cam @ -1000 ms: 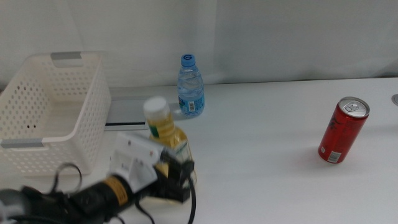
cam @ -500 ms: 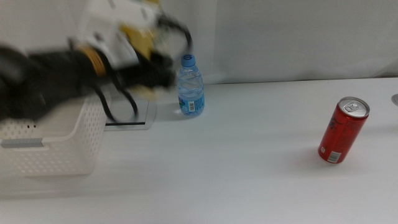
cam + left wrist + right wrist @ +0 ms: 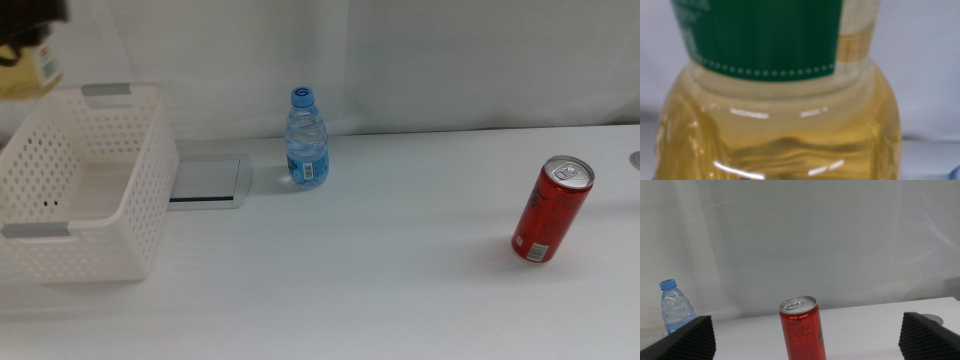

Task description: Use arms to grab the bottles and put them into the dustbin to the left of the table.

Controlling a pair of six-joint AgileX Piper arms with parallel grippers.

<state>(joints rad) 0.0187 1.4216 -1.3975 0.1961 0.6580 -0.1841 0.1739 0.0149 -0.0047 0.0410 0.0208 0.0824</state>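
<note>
My left gripper [image 3: 28, 18] shows only as a dark shape in the middle view's top left corner. It holds the yellow-juice bottle [image 3: 30, 68] in the air over the far left corner of the white perforated dustbin [image 3: 150, 190]. The left wrist view is filled by this bottle [image 3: 780, 125] and its green label, and the jaws are hidden there. The blue-capped water bottle [image 3: 307, 140] stands at the back of the table [image 3: 400, 280]. The red can [image 3: 552, 210] stands at the right. My right gripper [image 3: 806, 330] is open and faces the red can [image 3: 802, 327] from a distance. It is out of the middle view.
A flat grey-white tray [image 3: 205, 183] lies between the dustbin and the water bottle. A small round grey object [image 3: 931, 319] sits at the table's right edge. The water bottle [image 3: 676, 305] also shows in the right wrist view. A white curtain hangs behind the table.
My left gripper has lifted the yellow-juice bottle off the table's front and swung it up and left, from beside the dustbin to above its far left corner. The water bottle and can have not moved.
</note>
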